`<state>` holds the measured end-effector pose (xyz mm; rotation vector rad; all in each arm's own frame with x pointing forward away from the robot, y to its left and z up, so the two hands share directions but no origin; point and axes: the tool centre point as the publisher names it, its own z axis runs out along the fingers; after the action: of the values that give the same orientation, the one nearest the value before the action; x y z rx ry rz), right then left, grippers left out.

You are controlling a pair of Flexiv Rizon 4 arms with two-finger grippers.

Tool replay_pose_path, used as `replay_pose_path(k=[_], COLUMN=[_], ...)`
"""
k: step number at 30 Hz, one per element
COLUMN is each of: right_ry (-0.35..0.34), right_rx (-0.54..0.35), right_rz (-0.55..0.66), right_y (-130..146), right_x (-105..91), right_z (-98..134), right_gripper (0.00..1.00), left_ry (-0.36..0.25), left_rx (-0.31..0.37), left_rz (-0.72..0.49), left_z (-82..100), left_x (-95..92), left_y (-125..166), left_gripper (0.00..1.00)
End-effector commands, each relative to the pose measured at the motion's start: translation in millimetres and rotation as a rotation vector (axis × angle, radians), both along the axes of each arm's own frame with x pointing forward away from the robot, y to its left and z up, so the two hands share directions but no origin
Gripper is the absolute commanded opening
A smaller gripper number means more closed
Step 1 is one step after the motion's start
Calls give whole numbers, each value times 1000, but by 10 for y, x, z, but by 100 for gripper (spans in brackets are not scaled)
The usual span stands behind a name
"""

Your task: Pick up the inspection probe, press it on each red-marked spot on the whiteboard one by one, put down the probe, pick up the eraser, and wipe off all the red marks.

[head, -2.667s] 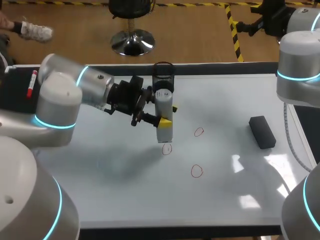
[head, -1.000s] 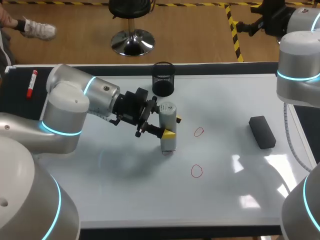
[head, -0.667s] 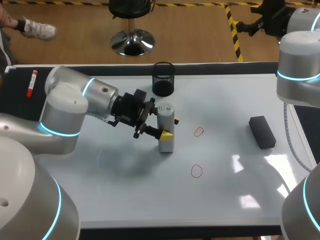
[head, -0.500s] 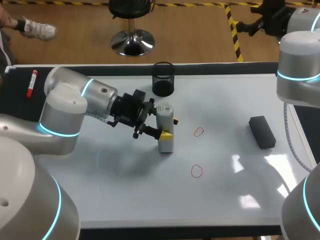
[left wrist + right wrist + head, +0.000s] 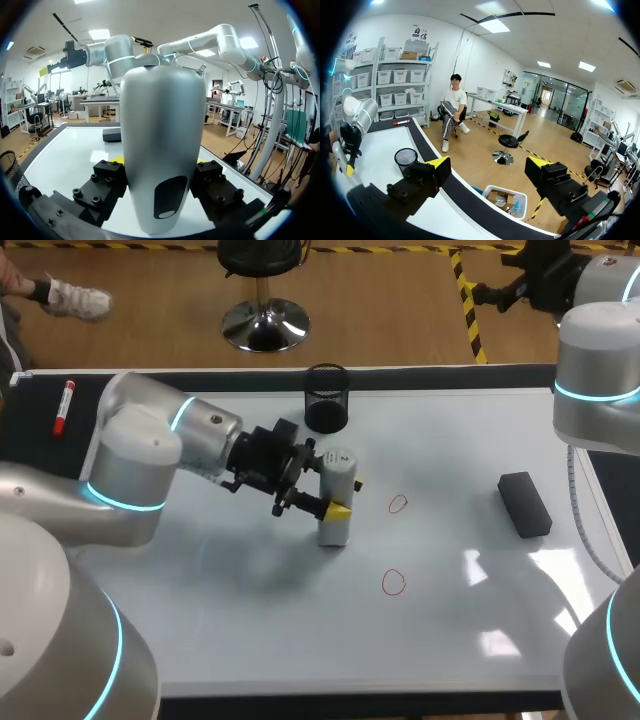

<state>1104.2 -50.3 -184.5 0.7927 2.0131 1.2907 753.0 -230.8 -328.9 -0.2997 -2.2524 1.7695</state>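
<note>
We are gripping the inspection probe [image 5: 335, 468] in our left tool [image 5: 341, 500], whose yellow tips are clenching the grey body from two sides. The probe is standing upright with its lower end down at the whiteboard [image 5: 250, 630]; we cannot tell whether it is touching. In the left wrist view the probe is filling the space ahead of the tool and hiding the board beneath it.

A black mesh cup [image 5: 326, 398] is standing just behind the tool, toward the far edge of the worktop [image 5: 450, 378]. A first red mark [image 5: 398, 504] is lying near the probe, on the side away from the left arm. A second red mark [image 5: 393, 582] is lying farther off, toward the near edge. The eraser [image 5: 525, 504] is lying well beyond them. A red-capped marker [image 5: 63, 407] is lying far behind the left arm.

The probe's top is carrying small dark print, too small to read.

Our right tool [image 5: 487, 167] is hanging released, with its fingers wide apart.
</note>
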Motion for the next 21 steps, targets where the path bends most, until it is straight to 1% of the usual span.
replay_pose_path(k=[1, 11, 21], right_ry=[0, 0, 0], right_rx=[0, 0, 0], right_rz=[0, 0, 0], right_y=[0, 0, 0], right_x=[0, 0, 0], right_z=[0, 0, 0], right_gripper=[100, 100, 100], left_ry=[4, 4, 3], left_rx=[0, 1, -3], left_rz=[-5, 8, 17], left_z=[-105, -107, -106], left_x=[10, -30, -31], left_y=[-24, 17, 44], left_gripper=[0, 0, 0])
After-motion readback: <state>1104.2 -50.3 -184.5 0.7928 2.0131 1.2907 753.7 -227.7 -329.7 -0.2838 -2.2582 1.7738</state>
